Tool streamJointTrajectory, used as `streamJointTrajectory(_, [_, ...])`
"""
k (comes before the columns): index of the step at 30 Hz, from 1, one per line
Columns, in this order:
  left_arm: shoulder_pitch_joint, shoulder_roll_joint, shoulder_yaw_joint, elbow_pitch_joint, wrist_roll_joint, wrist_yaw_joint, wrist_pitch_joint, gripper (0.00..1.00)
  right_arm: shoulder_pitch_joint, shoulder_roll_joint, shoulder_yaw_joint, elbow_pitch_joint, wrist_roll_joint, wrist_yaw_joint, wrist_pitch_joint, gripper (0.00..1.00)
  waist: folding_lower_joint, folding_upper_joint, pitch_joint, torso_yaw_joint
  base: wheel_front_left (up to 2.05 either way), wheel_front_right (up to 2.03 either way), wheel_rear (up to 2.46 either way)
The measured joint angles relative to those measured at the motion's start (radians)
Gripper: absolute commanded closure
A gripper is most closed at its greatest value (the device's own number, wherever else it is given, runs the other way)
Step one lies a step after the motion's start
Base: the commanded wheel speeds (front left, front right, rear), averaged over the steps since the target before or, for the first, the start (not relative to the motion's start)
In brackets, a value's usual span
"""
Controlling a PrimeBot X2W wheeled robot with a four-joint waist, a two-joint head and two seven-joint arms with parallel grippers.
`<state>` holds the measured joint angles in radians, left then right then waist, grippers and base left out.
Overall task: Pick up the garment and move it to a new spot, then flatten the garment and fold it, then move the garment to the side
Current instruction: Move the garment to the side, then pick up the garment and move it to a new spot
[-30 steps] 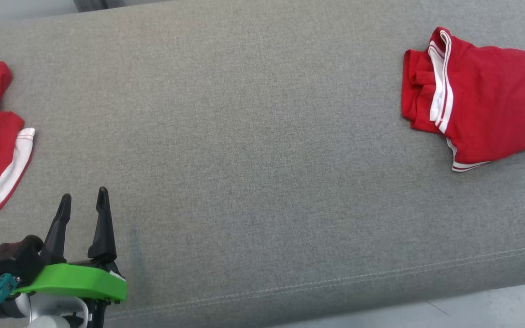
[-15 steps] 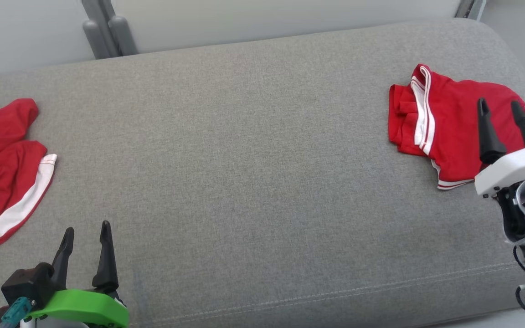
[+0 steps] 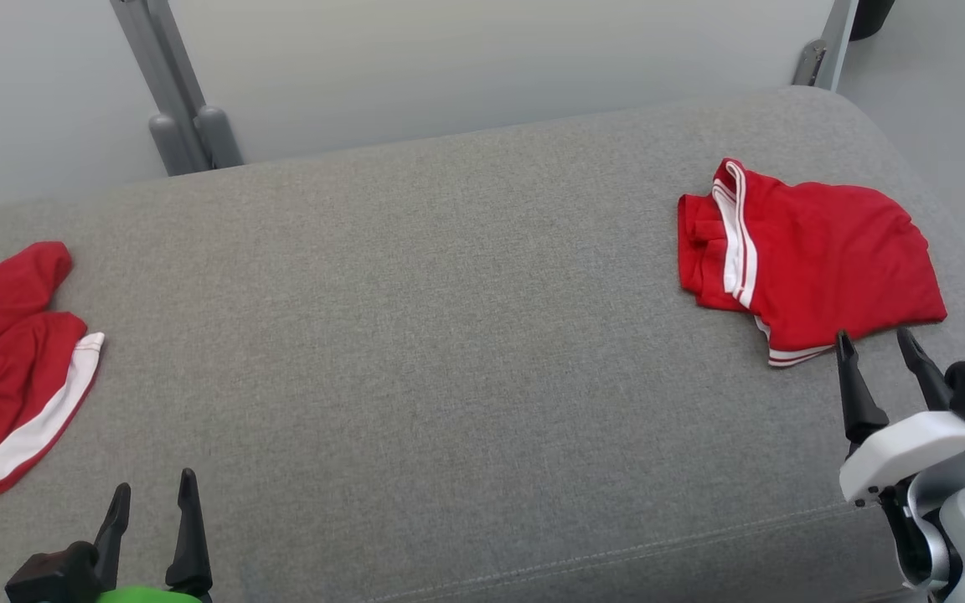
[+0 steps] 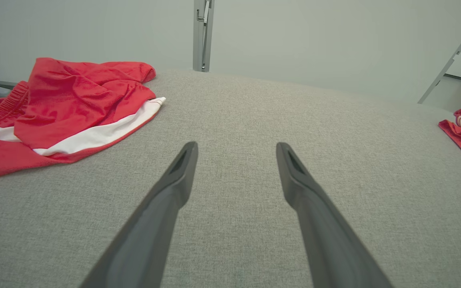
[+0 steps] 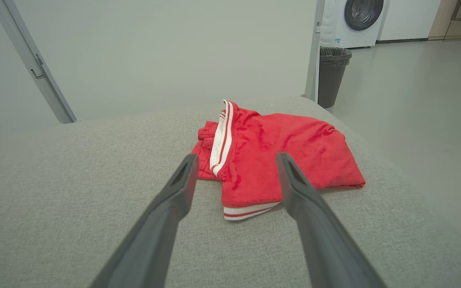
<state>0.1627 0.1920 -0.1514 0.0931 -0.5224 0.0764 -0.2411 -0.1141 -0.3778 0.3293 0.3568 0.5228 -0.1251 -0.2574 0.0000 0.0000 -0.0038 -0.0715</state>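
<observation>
On the cushion (image 3: 449,352) lie two red garments (image 3: 817,260) (image 3: 5,360), perhaps shorts.

Laundry-handling test room, as indicated beyond the grey fabric-covered bench (image 3: 449,352): a white front-loading washing machine (image 5: 359,20) and a dark grey waste bin (image 5: 331,76) are seen, with pale partition panels (image 3: 491,75) behind the bench.

Coarse matt upholstery (image 3: 449,352); the folded garment (image 3: 817,260) is soft, perhaps terry, cloth.
</observation>
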Motion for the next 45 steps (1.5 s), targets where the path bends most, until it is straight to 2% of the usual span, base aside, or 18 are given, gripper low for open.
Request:
streamJointTrajectory(9, [0.006,-0.007,0.000,-0.002,0.026,0.000,-0.007,0.00,0.084,0.048,-0.045,-0.046,-0.098,0.000,0.000,0.00,0.0000,0.0000,-0.020,-0.005,0.00,0.00,0.00])
streamJointTrajectory(20, [0.005,-0.015,-0.013,0.002,0.039,-0.016,-0.007,0.00,0.111,0.083,-0.010,-0.108,-0.153,0.001,0.000,0.00,0.0000,0.0000,-0.022,0.029,0.00,0.00,0.00])
streamJointTrajectory(31, [0.005,-0.019,0.001,0.012,0.039,-0.021,-0.007,0.00,0.145,0.081,0.008,-0.130,-0.140,0.080,0.000,0.00,0.0000,0.0000,-0.028,0.050,0.00,0.00,0.00])
streamJointTrajectory(45, [0.005,-0.020,0.021,0.019,0.045,-0.033,-0.008,0.00,0.169,0.065,-0.046,-0.143,-0.145,0.090,0.000,0.00,0.0000,0.0000,-0.027,0.041,0.00,0.00,0.00])
